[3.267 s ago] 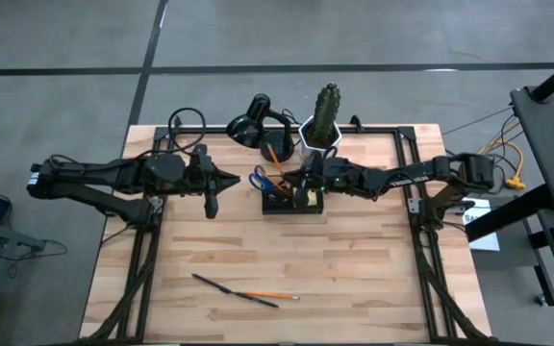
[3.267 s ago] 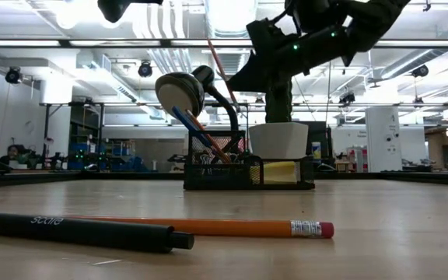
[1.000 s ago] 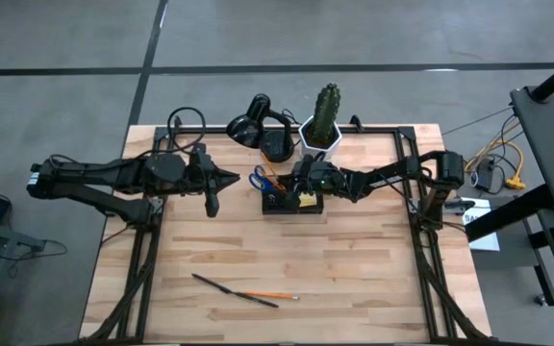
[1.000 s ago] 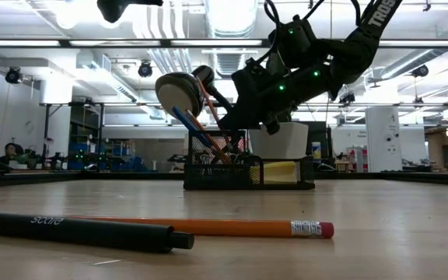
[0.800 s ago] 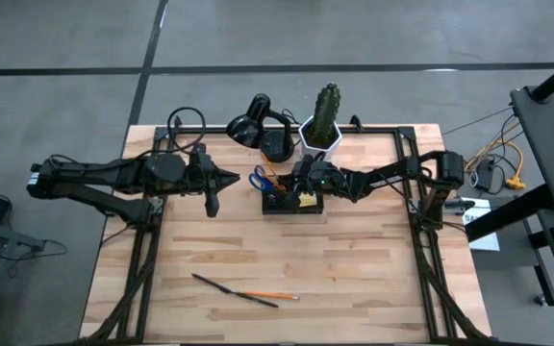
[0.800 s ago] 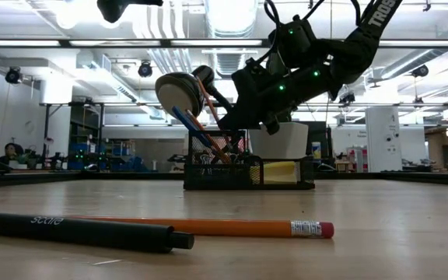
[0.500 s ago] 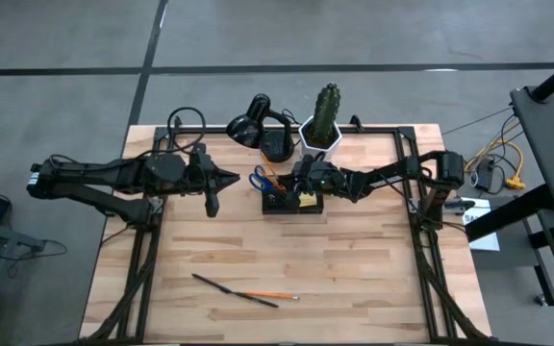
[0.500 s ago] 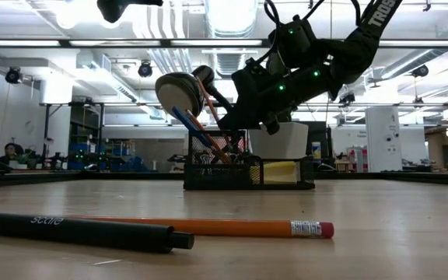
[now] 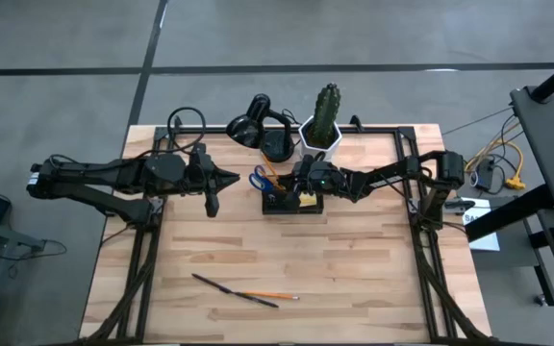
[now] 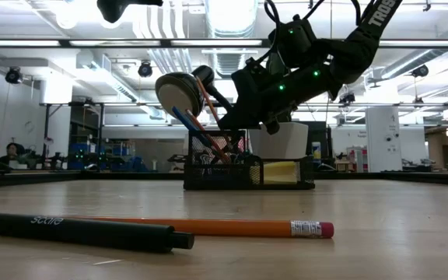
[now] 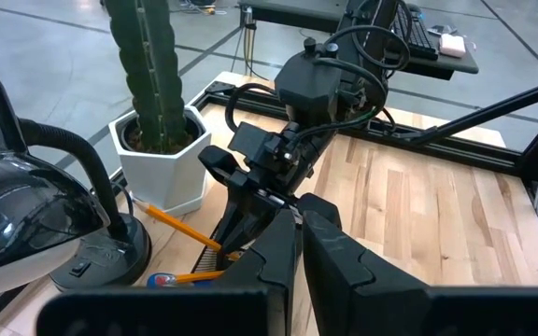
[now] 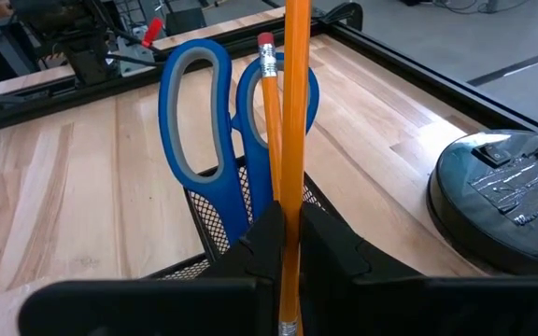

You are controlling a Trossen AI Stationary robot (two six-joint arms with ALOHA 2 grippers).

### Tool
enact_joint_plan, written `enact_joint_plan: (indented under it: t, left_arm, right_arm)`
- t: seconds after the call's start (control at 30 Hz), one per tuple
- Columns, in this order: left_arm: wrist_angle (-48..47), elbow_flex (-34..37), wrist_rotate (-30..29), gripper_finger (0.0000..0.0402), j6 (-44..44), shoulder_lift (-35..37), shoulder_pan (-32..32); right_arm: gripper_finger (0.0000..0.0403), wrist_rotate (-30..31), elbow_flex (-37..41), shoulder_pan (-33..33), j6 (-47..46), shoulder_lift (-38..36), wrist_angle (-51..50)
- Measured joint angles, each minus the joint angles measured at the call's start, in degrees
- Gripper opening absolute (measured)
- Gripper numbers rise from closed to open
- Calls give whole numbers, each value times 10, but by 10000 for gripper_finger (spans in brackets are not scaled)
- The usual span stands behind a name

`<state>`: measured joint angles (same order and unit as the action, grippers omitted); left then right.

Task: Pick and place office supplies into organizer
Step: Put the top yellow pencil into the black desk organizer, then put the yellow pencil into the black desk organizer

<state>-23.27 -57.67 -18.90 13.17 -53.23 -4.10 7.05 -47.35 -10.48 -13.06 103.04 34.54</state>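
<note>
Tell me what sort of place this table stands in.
Probably a robotics lab or workshop hall: exposed ceiling ducts overhead, equipment racks in the open room behind, and a wooden table in a black frame on bare concrete floor.

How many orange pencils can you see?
3. One pencil on the table lies at the front beside a dark pen. One stands in the black organizer beside the blue scissors. The right gripper holds another above the organizer. More may be hidden.
</note>
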Motion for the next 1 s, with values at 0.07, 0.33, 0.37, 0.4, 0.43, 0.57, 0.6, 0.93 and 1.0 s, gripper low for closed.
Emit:
enact_joint_plan:
  t: [0.07,0.33,0.37,0.4,0.43,0.57,0.6,0.93,1.0]
  left_arm:
    - [0,0,0,8,0,0,0]
    - [0,0,0,8,0,0,0]
    - [0,0,0,8,0,0,0]
    - [0,0,0,8,0,0,0]
    - [0,0,0,8,0,0,0]
    - [0,0,0,8,0,0,0]
    - [0,0,0,8,0,0,0]
    - [0,0,0,8,0,0,0]
    - [0,0,0,8,0,0,0]
  right_arm:
    - [24,0,0,0,0,0,0]
    - [58,0,0,0,1,0,0]
    - [64,0,0,0,1,0,0]
    - [69,0,0,0,1,0,0]
    - [74,0,0,0,1,0,0]
    - [88,0,0,0,0,0,0]
    - [91,0,0,0,0,0,0]
    - [96,0,0,1,-19,-34,6]
    - [94,0,0,3,-5,-51,4]
